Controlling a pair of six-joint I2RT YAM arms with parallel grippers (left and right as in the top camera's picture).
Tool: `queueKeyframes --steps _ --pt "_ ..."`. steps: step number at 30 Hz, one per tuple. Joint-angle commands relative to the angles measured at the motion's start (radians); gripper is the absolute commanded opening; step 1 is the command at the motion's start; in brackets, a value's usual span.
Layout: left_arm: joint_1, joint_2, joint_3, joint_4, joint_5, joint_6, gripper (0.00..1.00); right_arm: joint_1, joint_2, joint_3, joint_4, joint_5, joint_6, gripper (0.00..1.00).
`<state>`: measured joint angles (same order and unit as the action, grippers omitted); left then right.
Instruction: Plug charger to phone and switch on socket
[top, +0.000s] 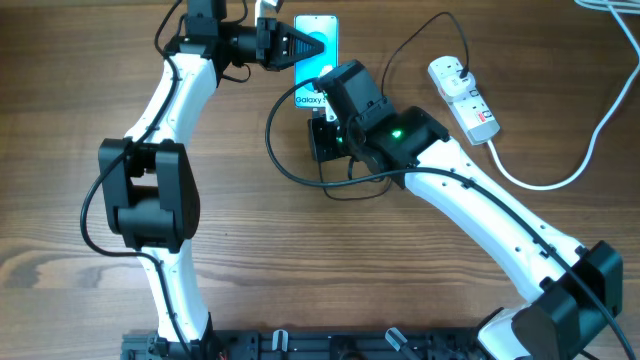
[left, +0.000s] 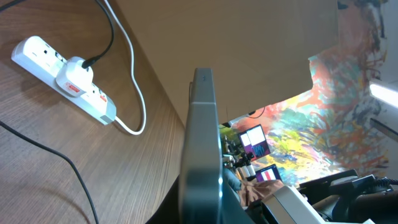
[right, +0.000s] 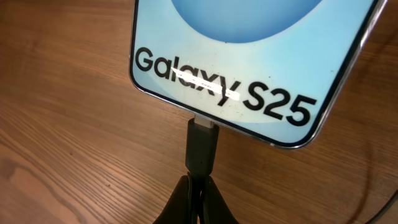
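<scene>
1. The phone is held in the air, screen up, above the far middle of the wooden worktop. Its screen is bright teal-blue with a pale circle. A white strip at its near end reads "Galaxy S25" in black.
2. The left jaws come in from the phone's left side and are drawn together in a narrow wedge over that edge, clamped on it. The left wrist view shows the phone edge-on as a thin grey slab.
3. The charger ends in a small dark plug, and the tip meets the port in the middle of the phone's near edge.
4. The right jaws are pinched together on that plug just behind the tip.
5. The charger's thin black cable loops across the worktop to its white adapter, which sits in the socket.
6. The socket is a white oblong strip with small red marks, lying well right of the phone. A thick white cord leaves its near end.
</scene>
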<state>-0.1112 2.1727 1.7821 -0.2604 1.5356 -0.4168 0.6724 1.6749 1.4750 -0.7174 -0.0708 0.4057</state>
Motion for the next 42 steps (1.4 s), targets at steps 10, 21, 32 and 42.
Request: queueKeyframes --steps 10,21,32,42 --pt "-0.006 -0.041 0.005 0.002 0.041 0.035 0.04 -0.013 0.003 0.066 0.018 0.038 -0.041 0.04" --pt "-0.024 -0.041 0.005 -0.006 0.042 0.035 0.04 -0.013 0.003 0.066 0.077 0.111 -0.094 0.04" --pt "-0.024 -0.041 0.005 -0.014 0.041 0.035 0.04 -0.013 0.003 0.066 0.111 0.135 -0.142 0.10" --pt "-0.017 -0.041 0.005 -0.017 0.008 0.035 0.04 -0.013 -0.005 0.066 0.062 0.123 -0.140 0.50"
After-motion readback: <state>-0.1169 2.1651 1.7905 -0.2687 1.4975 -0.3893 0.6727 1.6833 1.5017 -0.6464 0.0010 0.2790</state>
